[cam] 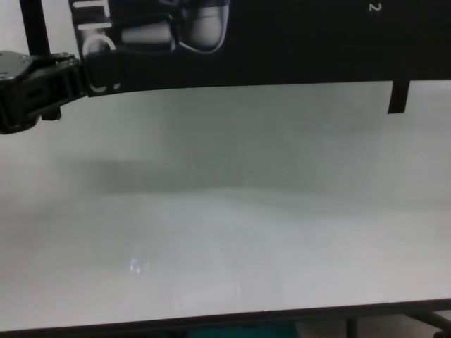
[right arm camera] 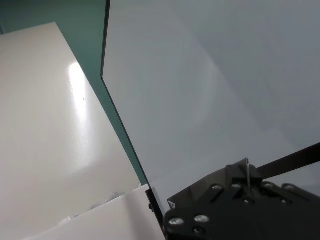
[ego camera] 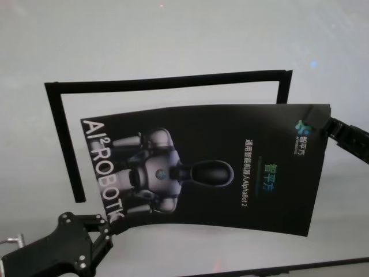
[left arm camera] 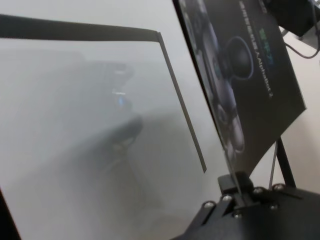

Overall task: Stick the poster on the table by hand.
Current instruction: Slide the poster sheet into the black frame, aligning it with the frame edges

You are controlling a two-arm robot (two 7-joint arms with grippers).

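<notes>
Across the middle of the head view, the poster (ego camera: 219, 167) hangs above the table (ego camera: 173, 34), skewed against the black tape frame (ego camera: 167, 82). The left gripper (ego camera: 106, 228) pinches its lower-left corner, the right gripper (ego camera: 330, 124) its upper-right; pulling unevenly could crease it or land it crooked. In the left wrist view, jaws are nearly closed on the sheet's edge. In the right wrist view, likewise clamped. Low in the chest view's upper band, the poster floats clear.
</notes>
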